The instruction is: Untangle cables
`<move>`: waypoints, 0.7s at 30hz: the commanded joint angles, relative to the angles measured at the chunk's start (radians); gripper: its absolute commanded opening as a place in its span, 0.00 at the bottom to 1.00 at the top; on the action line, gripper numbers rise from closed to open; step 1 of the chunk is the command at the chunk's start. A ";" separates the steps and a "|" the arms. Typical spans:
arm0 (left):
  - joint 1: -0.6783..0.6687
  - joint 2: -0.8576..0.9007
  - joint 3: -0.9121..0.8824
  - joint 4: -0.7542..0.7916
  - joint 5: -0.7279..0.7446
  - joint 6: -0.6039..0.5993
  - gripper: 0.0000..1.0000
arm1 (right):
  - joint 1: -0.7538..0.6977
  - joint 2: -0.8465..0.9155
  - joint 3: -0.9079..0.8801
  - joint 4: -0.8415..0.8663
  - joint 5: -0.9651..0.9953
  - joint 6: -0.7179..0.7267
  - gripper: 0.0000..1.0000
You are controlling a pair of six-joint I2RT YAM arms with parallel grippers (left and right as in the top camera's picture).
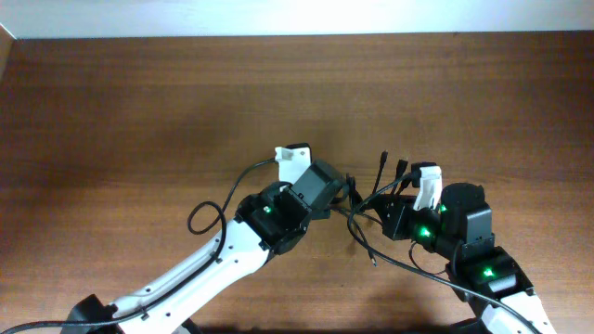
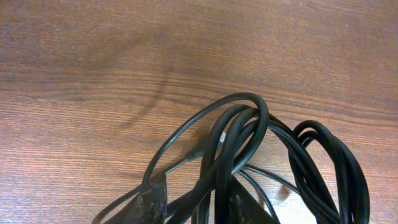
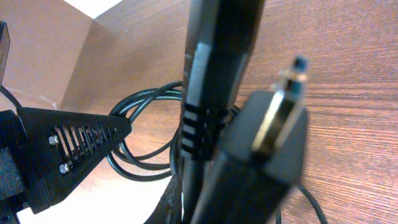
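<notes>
Cables, black tangle toward 4 o'clock of wooden table, loops between fingers of left gripper, grip there unclear, right gripper closed together at tangle's 3 o'clock, plug ends upright beside it

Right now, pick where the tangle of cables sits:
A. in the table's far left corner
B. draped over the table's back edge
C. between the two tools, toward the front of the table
C: the cables are held above the table in the gap between the left tool and the right tool, toward the front.
</notes>
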 commanded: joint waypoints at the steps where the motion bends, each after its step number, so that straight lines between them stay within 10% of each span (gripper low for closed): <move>1: 0.002 0.008 0.016 -0.003 0.005 0.000 0.25 | -0.005 -0.004 0.015 0.008 0.002 -0.011 0.04; 7: 0.002 0.008 0.016 -0.003 0.005 0.000 0.00 | -0.005 -0.004 0.015 0.008 0.002 -0.010 0.04; 14: 0.002 0.008 0.016 -0.003 0.005 0.000 0.00 | -0.005 -0.004 0.015 0.008 0.002 -0.011 0.13; 21: 0.003 -0.051 0.017 -0.002 -0.014 0.092 0.00 | -0.005 -0.004 0.015 0.008 0.010 -0.011 0.77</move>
